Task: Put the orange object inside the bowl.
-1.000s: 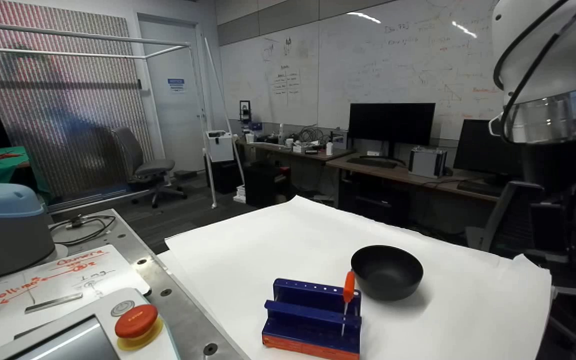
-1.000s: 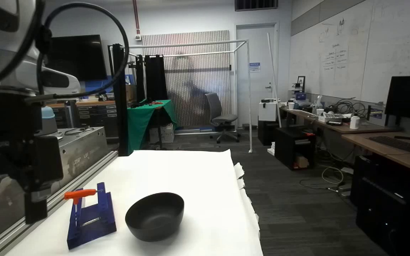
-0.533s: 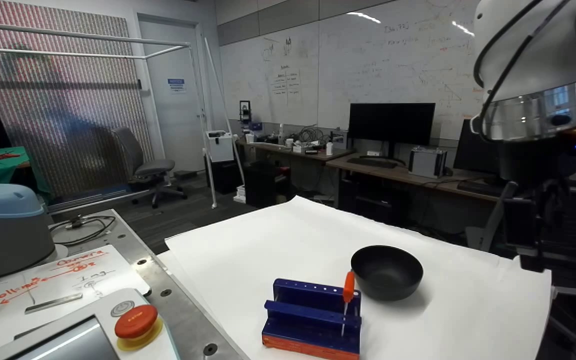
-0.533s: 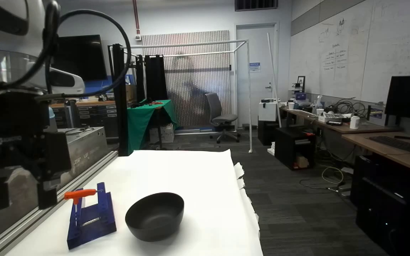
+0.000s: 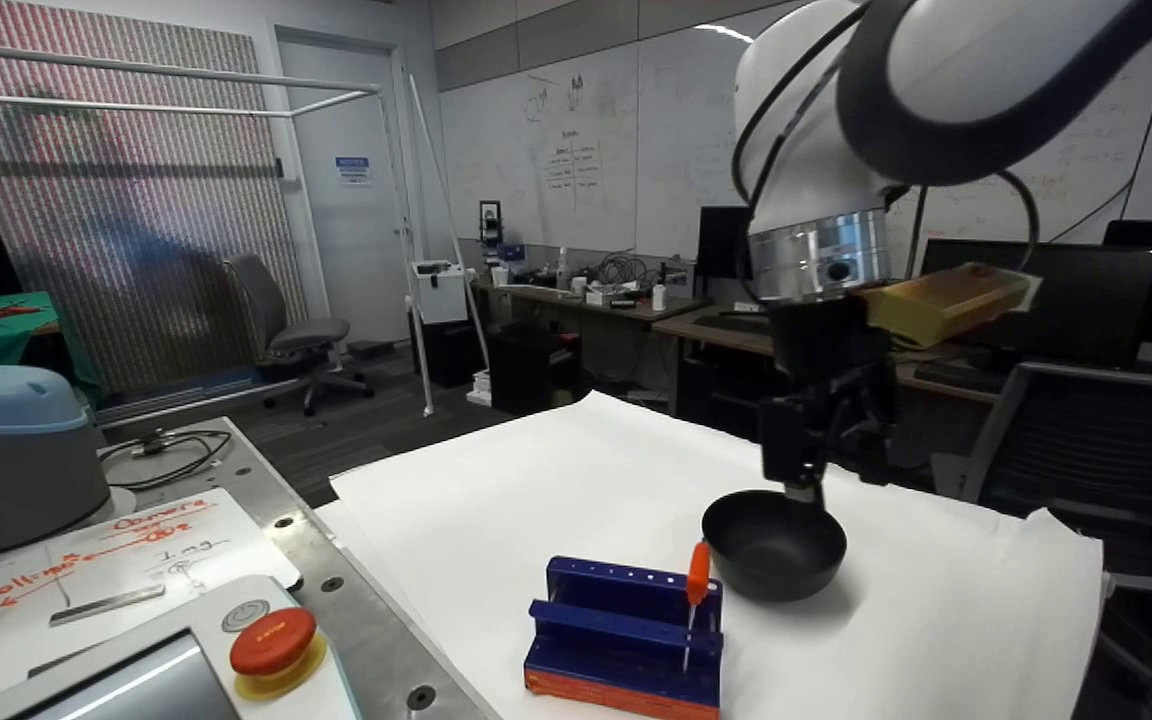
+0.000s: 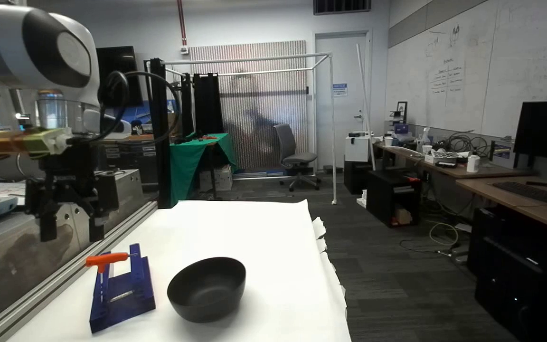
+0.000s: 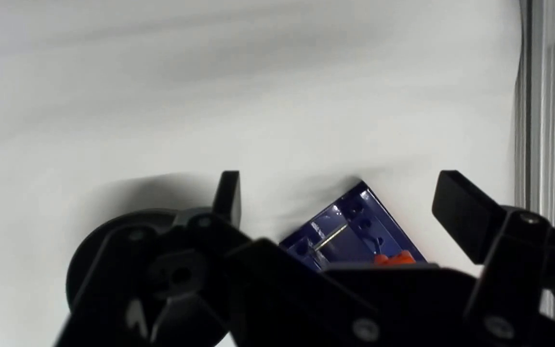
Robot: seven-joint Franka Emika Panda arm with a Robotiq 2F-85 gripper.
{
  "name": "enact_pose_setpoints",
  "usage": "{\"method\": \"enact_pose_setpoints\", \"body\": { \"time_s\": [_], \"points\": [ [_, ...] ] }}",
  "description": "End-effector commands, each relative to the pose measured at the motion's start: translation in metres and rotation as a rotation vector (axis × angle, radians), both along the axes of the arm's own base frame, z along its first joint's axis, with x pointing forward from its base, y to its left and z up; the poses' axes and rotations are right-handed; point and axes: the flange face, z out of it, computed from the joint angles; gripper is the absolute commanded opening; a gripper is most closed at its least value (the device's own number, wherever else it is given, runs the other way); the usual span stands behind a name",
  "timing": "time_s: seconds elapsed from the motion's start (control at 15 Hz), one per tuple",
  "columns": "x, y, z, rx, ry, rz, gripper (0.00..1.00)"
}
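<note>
The orange object is a tool with an orange handle and a thin metal shaft, standing in a blue rack. Its handle also shows in an exterior view and partly in the wrist view, where the gripper body hides the rest. The black bowl stands on the white sheet beside the rack; it shows in both exterior views. My gripper is open and empty, in the air above the level of the rack. In the wrist view its fingers stand wide apart, with the rack below between them.
White paper covers the table. A metal rail runs along one table edge. A side bench holds a teal-grey container and a red stop button. Desks with monitors stand behind.
The arm has swung left in an exterior view, from the right edge to behind the bowl, and its gripper looks smaller and higher in an exterior view. Tool, rack and bowl have not moved.
</note>
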Motion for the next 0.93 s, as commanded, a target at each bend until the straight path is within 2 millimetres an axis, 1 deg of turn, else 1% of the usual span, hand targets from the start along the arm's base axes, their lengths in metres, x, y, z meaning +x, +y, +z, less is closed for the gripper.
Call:
{"method": "enact_pose_setpoints", "body": {
  "time_s": [0.0, 0.2, 0.4, 0.6, 0.8, 0.87],
  "points": [
    [0.055, 0.020, -0.022, 0.044, 0.003, -0.177, 1.00],
    [0.085, 0.033, -0.045, 0.080, -0.043, -0.328, 1.00],
    [0.107, 0.039, -0.063, 0.095, -0.123, -0.440, 1.00],
    [0.116, 0.038, -0.078, 0.065, -0.138, -0.519, 1.00],
    [0.114, 0.036, -0.084, 0.031, -0.124, -0.595, 1.00],
    [0.111, 0.035, -0.083, 0.020, -0.123, -0.617, 1.00]
  ]
}}
